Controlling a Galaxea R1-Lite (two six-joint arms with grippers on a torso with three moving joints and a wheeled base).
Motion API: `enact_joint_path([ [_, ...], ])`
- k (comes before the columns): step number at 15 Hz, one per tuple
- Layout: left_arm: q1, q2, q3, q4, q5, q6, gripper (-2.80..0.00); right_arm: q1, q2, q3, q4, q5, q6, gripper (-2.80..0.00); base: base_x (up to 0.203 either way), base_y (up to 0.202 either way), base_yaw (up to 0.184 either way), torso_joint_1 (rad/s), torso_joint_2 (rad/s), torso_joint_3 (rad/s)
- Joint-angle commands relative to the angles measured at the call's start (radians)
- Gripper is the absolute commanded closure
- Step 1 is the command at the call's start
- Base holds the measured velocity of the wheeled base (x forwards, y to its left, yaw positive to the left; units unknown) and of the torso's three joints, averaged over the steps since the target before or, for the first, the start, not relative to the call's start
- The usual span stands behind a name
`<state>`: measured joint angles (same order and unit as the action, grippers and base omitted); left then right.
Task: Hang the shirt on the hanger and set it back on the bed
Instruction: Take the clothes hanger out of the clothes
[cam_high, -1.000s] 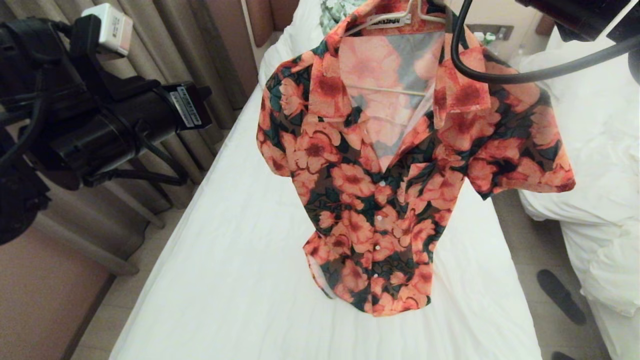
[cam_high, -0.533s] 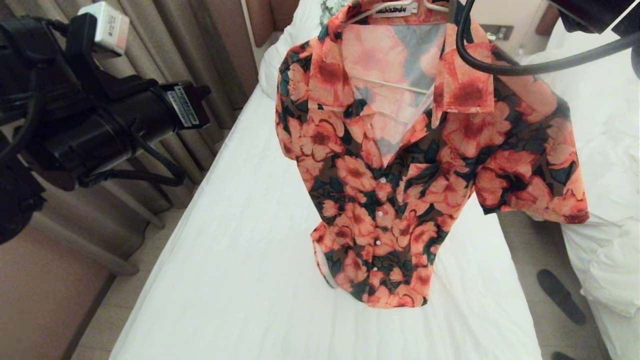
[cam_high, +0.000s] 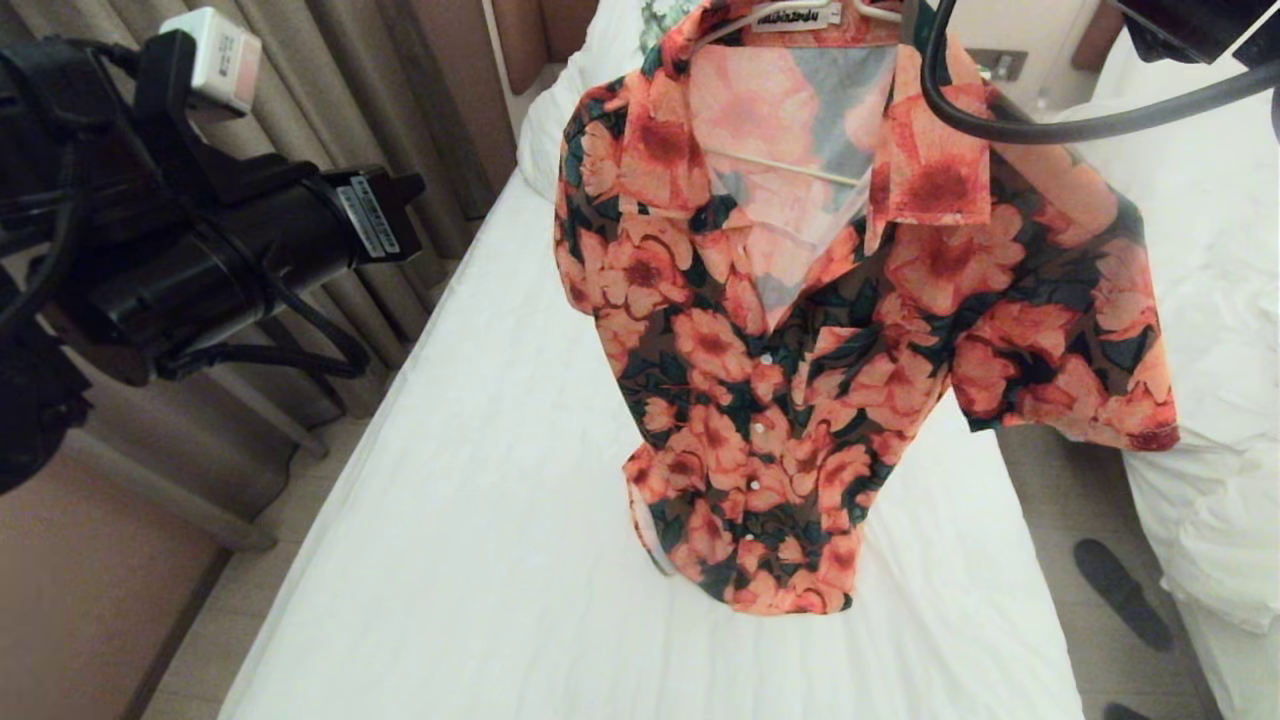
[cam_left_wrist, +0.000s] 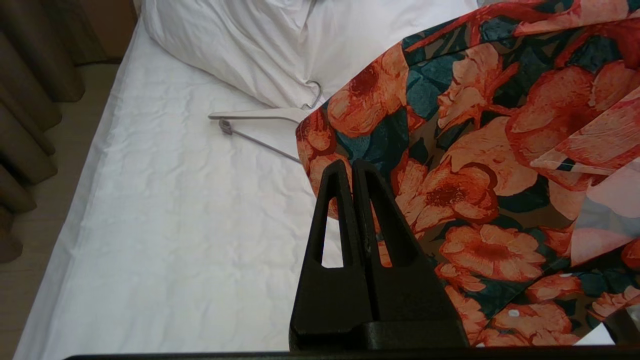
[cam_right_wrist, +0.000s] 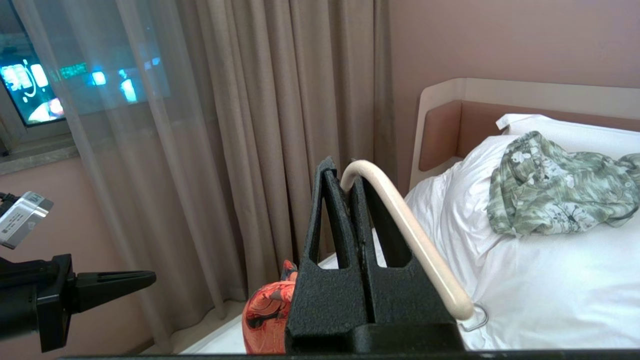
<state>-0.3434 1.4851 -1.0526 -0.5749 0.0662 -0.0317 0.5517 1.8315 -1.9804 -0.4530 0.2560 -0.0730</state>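
Shirt (cam_high: 800, 330) hangs on the hanger (cam_high: 790, 168) above the bed (cam_high: 500, 520) in the head view, its hem brushing the sheet; the left wrist view shows the left hand (cam_left_wrist: 352, 172) closed and empty beside it; the right wrist view shows the right hand (cam_right_wrist: 345, 182) clamped on the hanger's hook (cam_right_wrist: 410, 235).

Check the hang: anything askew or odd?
Yes. The shirt hangs lopsided on the hanger: one sleeve flares out past the bed edge, the other droops close. Its hem hangs loose. Right gripper pinches the hook.
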Motion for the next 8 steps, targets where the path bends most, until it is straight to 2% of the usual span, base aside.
enact_joint_path([
  [1, 0.0, 0.0, 0.0, -0.003, 0.001, -0.001, 0.0, 0.001, 0.002, 0.0, -0.003, 0.002, -0.001, 0.0, 0.0, 0.0, 0.0, 0.0, 0.0, 0.0],
  [8, 0.0, 0.003, -0.007, -0.005, 0.001, -0.004, 0.0, 0.0, 0.001, 0.0, -0.003, 0.005, -0.001, 0.0, 0.0, 0.0, 0.0, 0.0, 0.0, 0.0],
])
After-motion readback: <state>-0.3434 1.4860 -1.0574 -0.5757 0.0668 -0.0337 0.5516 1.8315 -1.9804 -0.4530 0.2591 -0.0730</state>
